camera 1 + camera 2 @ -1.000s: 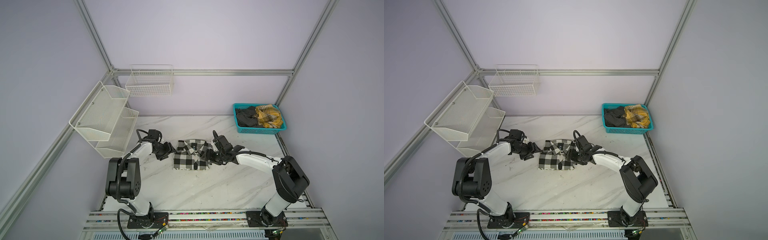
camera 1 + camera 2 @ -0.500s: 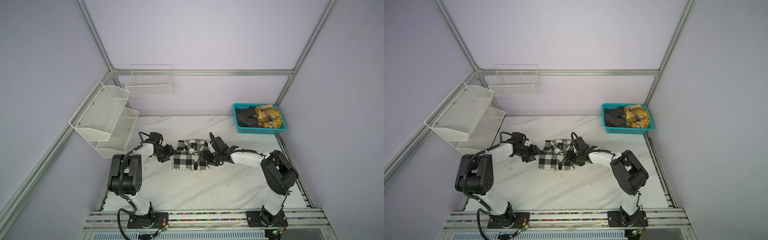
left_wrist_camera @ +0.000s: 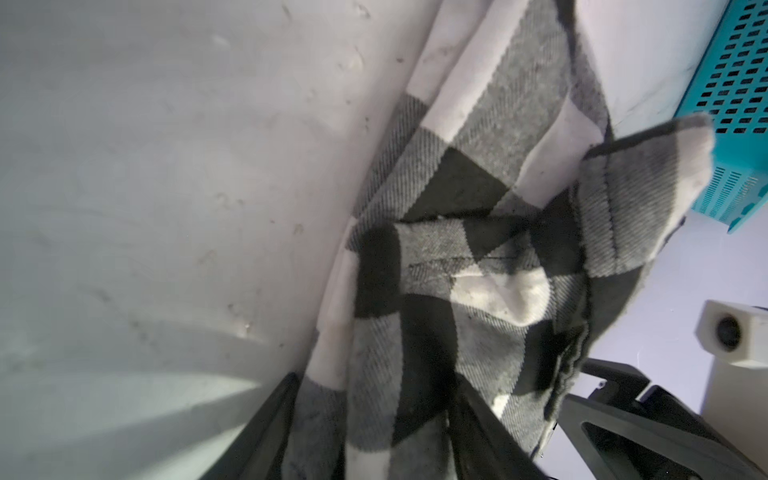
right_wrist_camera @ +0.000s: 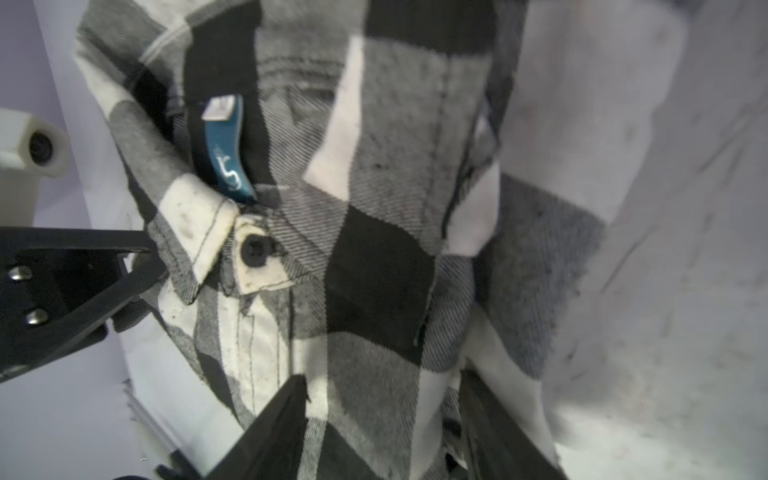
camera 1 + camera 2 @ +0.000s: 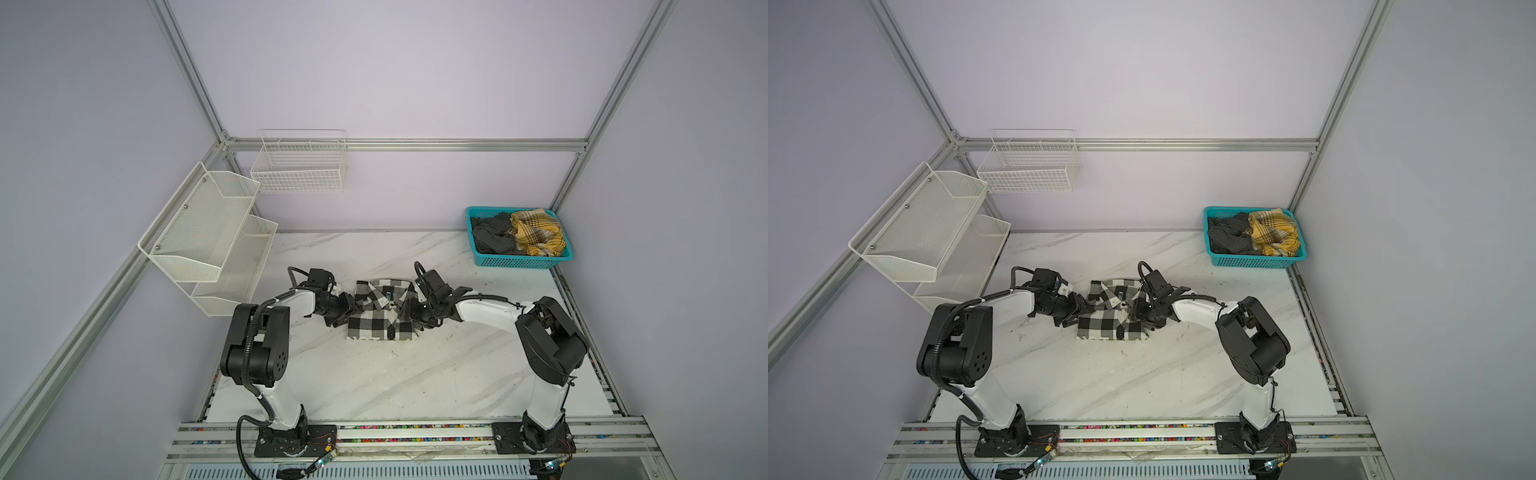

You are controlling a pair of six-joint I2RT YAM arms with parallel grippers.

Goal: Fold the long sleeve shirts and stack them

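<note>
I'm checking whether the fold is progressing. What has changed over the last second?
Both grippers slid inward onto the checked shirt: the left gripper at its left edge, the right gripper at its right edge; the right arm's elbow swung toward the middle. Cloth lies between each pair of jaws; whether they grip is unclear. The shirt, the teal basket and the white racks stayed put.

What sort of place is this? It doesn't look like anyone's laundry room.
Probably a robot test booth, not a home: bare walls on an aluminium frame, a left arm and right arm bolted at a marble-look table, reaching a checked shirt, more clothes in a teal basket.
</note>
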